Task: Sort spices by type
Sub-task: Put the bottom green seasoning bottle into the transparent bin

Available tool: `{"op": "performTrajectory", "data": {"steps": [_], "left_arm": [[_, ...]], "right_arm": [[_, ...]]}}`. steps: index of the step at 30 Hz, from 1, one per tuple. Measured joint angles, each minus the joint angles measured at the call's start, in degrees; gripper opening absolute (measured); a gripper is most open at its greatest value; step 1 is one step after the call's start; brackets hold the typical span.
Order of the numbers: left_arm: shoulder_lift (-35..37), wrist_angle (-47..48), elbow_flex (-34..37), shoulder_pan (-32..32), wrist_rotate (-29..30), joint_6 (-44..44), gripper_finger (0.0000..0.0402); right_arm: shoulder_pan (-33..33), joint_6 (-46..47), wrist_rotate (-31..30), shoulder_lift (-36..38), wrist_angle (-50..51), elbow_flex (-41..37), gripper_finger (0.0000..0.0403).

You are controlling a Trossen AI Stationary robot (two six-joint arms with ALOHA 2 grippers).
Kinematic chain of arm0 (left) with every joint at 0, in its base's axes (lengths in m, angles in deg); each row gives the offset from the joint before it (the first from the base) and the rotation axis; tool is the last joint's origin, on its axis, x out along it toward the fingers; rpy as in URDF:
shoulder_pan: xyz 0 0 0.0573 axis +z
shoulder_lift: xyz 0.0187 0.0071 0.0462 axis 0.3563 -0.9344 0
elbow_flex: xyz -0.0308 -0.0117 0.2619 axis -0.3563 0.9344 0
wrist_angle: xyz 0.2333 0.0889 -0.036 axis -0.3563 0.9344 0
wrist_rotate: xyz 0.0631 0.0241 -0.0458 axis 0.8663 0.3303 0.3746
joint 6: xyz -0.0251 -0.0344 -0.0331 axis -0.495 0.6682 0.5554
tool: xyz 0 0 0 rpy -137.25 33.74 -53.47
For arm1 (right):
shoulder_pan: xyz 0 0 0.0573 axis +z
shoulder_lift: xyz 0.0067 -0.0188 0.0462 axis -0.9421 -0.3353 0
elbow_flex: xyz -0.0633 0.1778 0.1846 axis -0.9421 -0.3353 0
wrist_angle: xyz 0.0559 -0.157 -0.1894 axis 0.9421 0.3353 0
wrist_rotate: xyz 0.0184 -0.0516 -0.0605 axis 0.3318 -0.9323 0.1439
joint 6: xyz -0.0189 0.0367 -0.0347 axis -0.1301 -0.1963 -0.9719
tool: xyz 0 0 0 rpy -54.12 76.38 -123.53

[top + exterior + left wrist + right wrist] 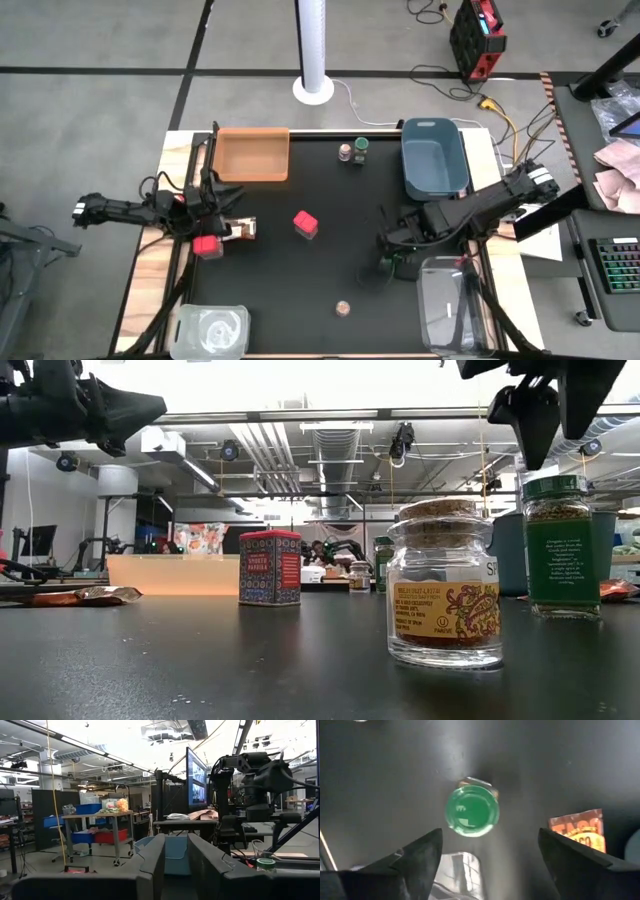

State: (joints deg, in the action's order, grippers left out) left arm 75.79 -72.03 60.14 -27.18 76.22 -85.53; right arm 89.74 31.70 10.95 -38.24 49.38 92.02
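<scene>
My right gripper is open and hovers over a green-capped jar, which stands upright on the table toward the right; its fingers stay clear of the cap. A brown-orange packet lies beside that jar. My left gripper is open and raised at the table's left, pointing level across it. Below it lie another packet and a red cube box. A second red box stands mid-table, and a tan-capped jar stands near the near edge. Two more jars stand by the far edge.
An orange tray sits at the far left and a blue tub at the far right. Clear containers stand at the near left and near right. Bare black tabletop lies between the red box and the right arm.
</scene>
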Motion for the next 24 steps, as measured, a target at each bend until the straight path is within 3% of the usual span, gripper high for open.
{"op": "performTrajectory", "data": {"steps": [11, 24], "left_arm": [[0.00, -0.02, 0.00, -0.02, 0.00, 0.64, 0.0066], [0.00, 0.37, 0.00, -0.02, 0.01, 0.92, 0.0066]], "right_arm": [[0.29, 7.03, -1.56, -1.34, -2.48, -1.34, 0.0341], [0.55, 6.05, 0.53, -8.74, -4.41, -1.27, 0.0334]]}}
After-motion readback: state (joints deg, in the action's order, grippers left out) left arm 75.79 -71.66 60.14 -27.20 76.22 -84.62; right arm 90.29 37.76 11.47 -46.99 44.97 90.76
